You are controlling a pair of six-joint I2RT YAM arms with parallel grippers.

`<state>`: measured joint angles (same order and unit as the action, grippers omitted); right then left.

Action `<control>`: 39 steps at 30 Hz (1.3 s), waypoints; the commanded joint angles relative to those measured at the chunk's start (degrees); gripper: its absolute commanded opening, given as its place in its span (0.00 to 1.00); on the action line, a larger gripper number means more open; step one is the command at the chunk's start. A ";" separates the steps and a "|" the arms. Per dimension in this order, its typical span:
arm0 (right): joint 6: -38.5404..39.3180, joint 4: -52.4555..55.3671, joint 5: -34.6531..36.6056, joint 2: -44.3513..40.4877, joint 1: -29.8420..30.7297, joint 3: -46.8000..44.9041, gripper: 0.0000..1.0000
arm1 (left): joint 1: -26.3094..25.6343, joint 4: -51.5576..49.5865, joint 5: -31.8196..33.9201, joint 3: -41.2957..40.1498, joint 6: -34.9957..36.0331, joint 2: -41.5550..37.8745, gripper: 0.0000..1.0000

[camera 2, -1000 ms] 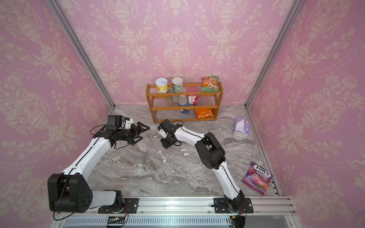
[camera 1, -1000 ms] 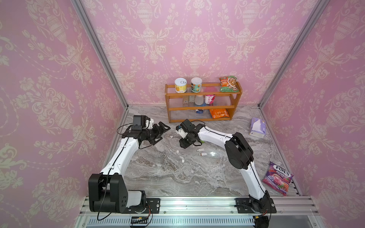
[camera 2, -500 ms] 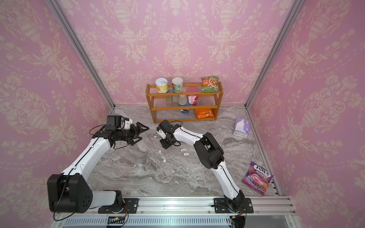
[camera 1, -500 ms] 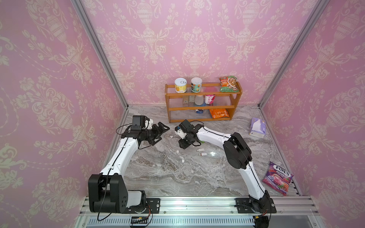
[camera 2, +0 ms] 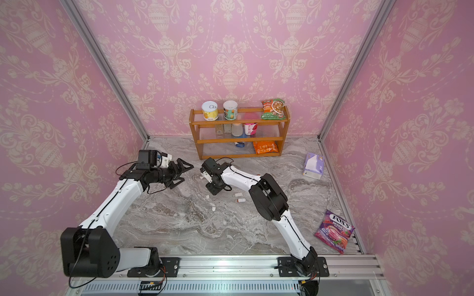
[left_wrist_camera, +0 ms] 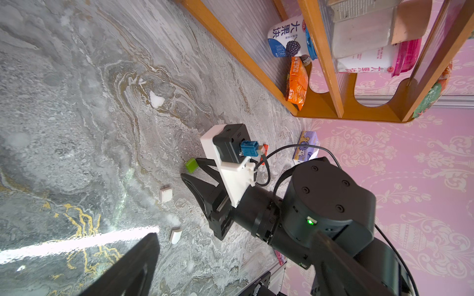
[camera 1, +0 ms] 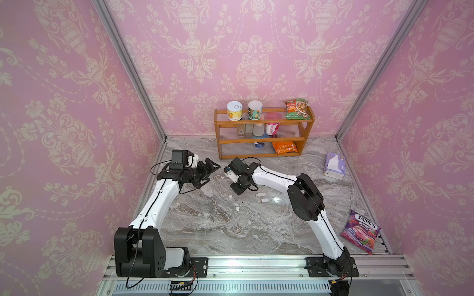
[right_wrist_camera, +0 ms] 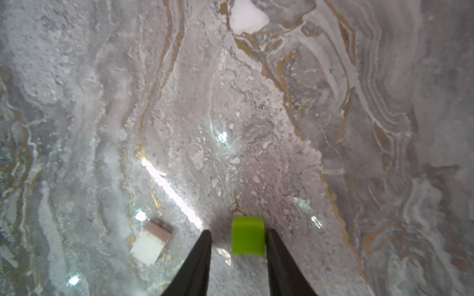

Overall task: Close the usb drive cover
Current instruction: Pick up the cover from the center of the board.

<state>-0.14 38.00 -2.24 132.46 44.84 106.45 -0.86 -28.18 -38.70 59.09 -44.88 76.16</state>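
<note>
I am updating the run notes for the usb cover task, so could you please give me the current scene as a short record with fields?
surface: marble table
left gripper: open, empty
right gripper: open, fingers either side of the green cap
green cap: on the table, not yet clamped, gap at one finger
white cap: on the table beside the green cap, apart from it
usb drives: two on the table, none held

Bright, even overhead light. Both top views sharp, walls [camera 1: 77, 102] bowed toward edges. Right wrist view: glare streak across bench [right_wrist_camera: 256, 102], soft shadow under right end effector [right_wrist_camera: 239, 230] by green cap [right_wrist_camera: 248, 235], corners blurred.
</note>
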 commanded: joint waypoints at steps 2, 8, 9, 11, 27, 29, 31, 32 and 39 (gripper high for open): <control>0.38 3.49 1.57 2.36 0.25 0.47 0.36 | 0.59 -0.84 -1.03 -0.39 1.15 -1.19 0.95; 0.23 3.32 1.88 2.53 0.25 0.42 0.34 | 0.60 -1.10 -1.12 -0.31 1.20 -1.45 0.95; 0.14 3.31 1.92 2.54 0.25 0.49 0.34 | 0.60 -1.22 -1.05 -0.35 1.23 -1.45 0.95; 0.21 3.31 2.14 2.62 0.40 0.51 0.34 | 0.60 -1.26 -1.03 -0.41 1.29 -1.54 0.95; 0.76 3.88 3.33 4.40 0.99 2.37 0.21 | 0.69 -1.68 -1.28 -0.29 1.47 -1.37 0.95; 0.85 3.67 3.55 4.14 1.04 2.20 0.18 | 0.70 -1.61 -1.36 -0.29 1.45 -1.20 0.95; 0.85 3.03 3.48 3.51 1.04 1.70 0.15 | 0.69 -1.61 -1.70 -0.29 1.42 -0.94 0.95; 0.85 2.58 3.39 3.04 0.96 1.36 0.14 | 0.69 -1.61 -2.02 -0.12 1.46 -0.70 0.95; -0.68 -4.49 -3.39 -4.36 -1.06 -5.75 0.09 | 0.69 -0.87 -4.50 -0.82 1.22 0.55 0.93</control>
<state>0.08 35.73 -1.26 131.76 44.75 104.86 -0.54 -28.40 -40.49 59.09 -44.82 76.20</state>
